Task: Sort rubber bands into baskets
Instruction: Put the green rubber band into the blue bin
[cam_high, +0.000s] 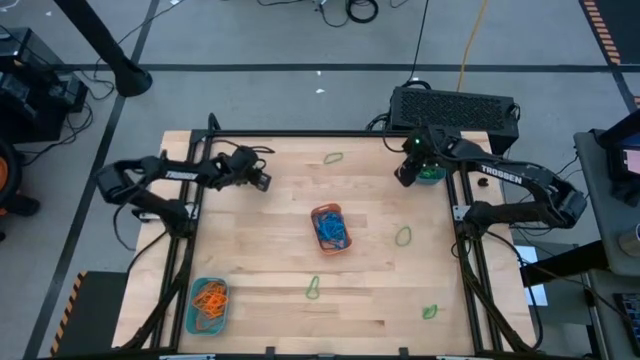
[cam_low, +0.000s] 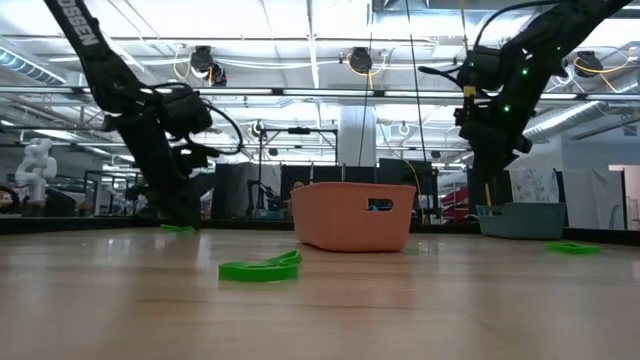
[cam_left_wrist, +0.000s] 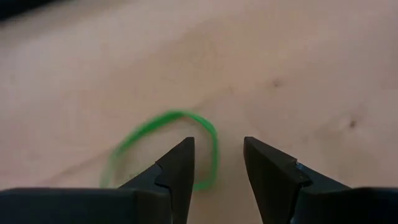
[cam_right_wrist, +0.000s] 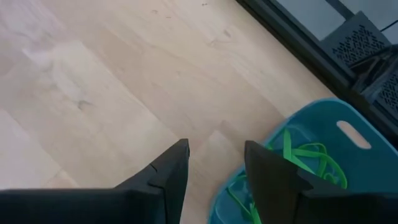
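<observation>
Here the right gripper (cam_right_wrist: 214, 162), fingers apart and empty, hovers beside the half-cropped teal basket (cam_right_wrist: 357, 127) at the table's far right corner; its green rubber bands (cam_right_wrist: 305, 155) lie tangled. The left gripper (cam_left_wrist: 217, 158) gapes over a blurred green band (cam_left_wrist: 165, 121).

An orange basket (cam_low: 354, 215) stands mid-table, a green rubber band (cam_low: 260, 268) (lying flat) nearer the camera

Bright overhead lighting, wrist views perhaps blurred

Overhead, table-level, 2 wrist cameras; shared table (cam_high: 380, 290).
</observation>
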